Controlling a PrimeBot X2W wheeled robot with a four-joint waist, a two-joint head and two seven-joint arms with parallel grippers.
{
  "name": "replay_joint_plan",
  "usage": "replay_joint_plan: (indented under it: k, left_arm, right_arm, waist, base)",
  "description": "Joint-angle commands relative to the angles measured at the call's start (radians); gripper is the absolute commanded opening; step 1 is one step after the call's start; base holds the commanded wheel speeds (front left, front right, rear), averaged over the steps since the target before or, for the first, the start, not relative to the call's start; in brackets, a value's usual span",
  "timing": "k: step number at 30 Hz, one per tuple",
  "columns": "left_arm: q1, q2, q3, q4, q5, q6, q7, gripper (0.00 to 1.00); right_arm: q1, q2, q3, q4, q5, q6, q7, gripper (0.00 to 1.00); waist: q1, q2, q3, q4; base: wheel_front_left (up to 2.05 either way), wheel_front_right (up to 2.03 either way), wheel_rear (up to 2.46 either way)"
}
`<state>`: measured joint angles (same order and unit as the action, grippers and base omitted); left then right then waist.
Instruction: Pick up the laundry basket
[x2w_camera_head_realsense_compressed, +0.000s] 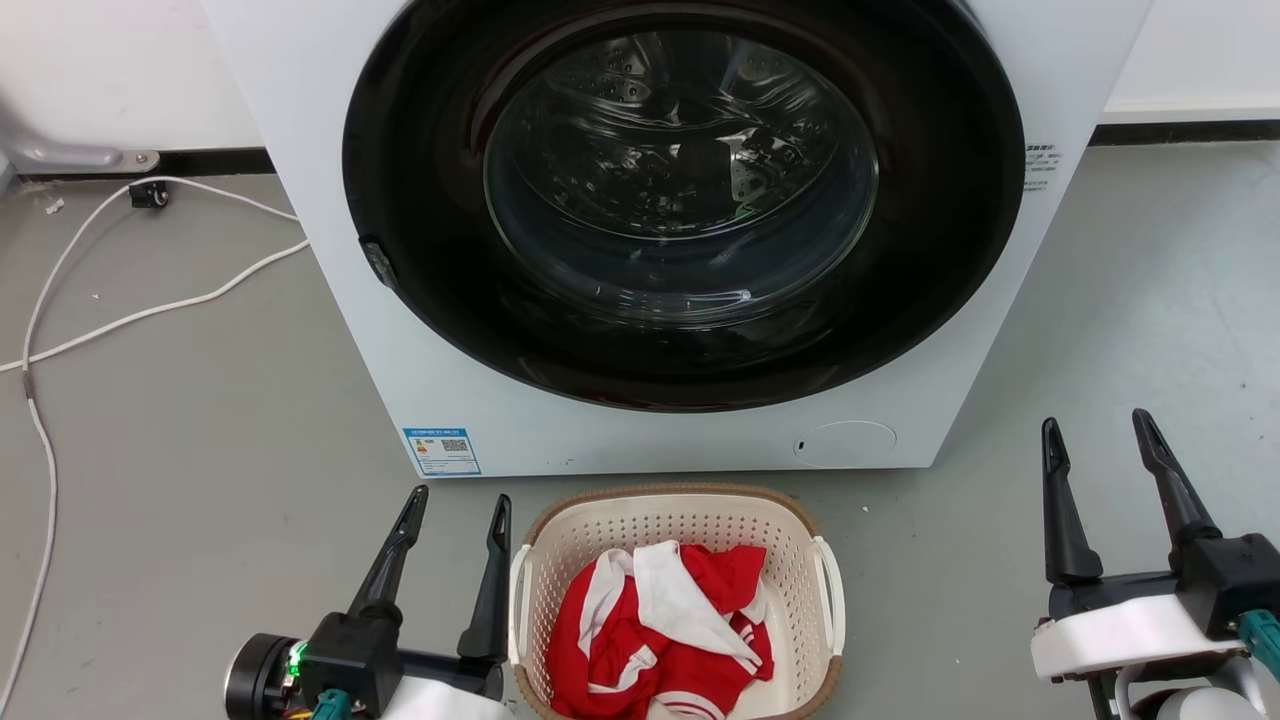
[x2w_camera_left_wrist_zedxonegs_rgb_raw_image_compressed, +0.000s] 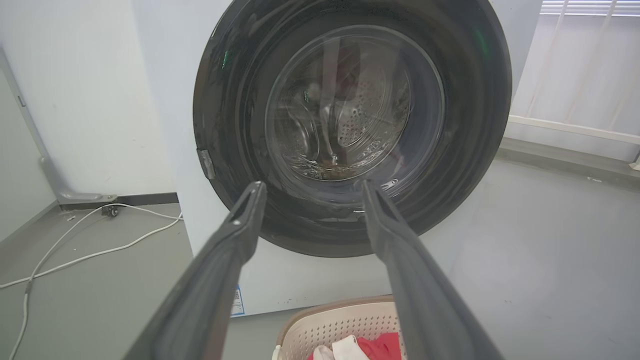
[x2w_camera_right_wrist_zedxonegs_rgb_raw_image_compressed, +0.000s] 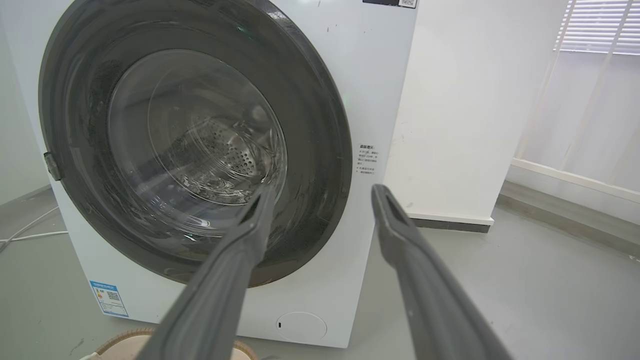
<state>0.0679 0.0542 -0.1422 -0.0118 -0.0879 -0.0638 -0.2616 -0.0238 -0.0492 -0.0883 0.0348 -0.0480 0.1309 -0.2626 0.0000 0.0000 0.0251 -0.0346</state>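
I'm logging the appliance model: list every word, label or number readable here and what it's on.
No text here is legible.
The blue sticker with a QR code, low on the washer front: print too small.
The small dark print right of the door: too small, blurred.
The dark badge at the washer's top edge: cut off, unreadable.

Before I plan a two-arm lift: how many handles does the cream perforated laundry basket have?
2 white handles on the cream perforated laundry basket: one on its left side beside the left gripper, one on its right side.
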Motion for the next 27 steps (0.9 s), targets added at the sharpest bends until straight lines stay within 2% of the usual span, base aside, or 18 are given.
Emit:
replay_joint_plan:
  k: [1, 10, 20, 27]
  left_arm:
    - [0.004, -0.001, 0.006, 0.001, 0.006, -0.004, -0.005, 1.00]
    - [-0.003, -0.004, -0.004, -0.003, 0.047, -0.013, -0.004, 1.00]
    - [-0.001, -0.003, 0.005, 0.000, 0.009, 0.003, -0.004, 1.00]
    - [0.001, -0.003, 0.002, 0.020, -0.004, -0.003, -0.004, 1.00]
  right_arm:
    - [-0.003, -0.002, 0.000, 0.000, -0.001, 0.000, -0.003, 1.00]
    - [-0.008, -0.002, -0.003, 0.003, 0.001, 0.000, -0.003, 1.00]
    - [-0.013, -0.002, -0.002, 0.007, 0.010, 0.000, -0.003, 1.00]
    - [-0.007, -0.002, 0.003, 0.016, 0.009, 0.000, -0.003, 1.00]
  waist:
    - [0.0000, 0.0000, 0.001, 0.001]
    - [0.0000, 0.0000, 0.001, 0.005]
    - [0.0000, 0.0000, 0.003, 0.004]
    - [0.0000, 0.0000, 0.008, 0.005]
  base:
    - [0.00, 0.00, 0.00]
    - [0.00, 0.00, 0.00]
    - [0.00, 0.00, 0.00]
    - [0.00, 0.00, 0.00]
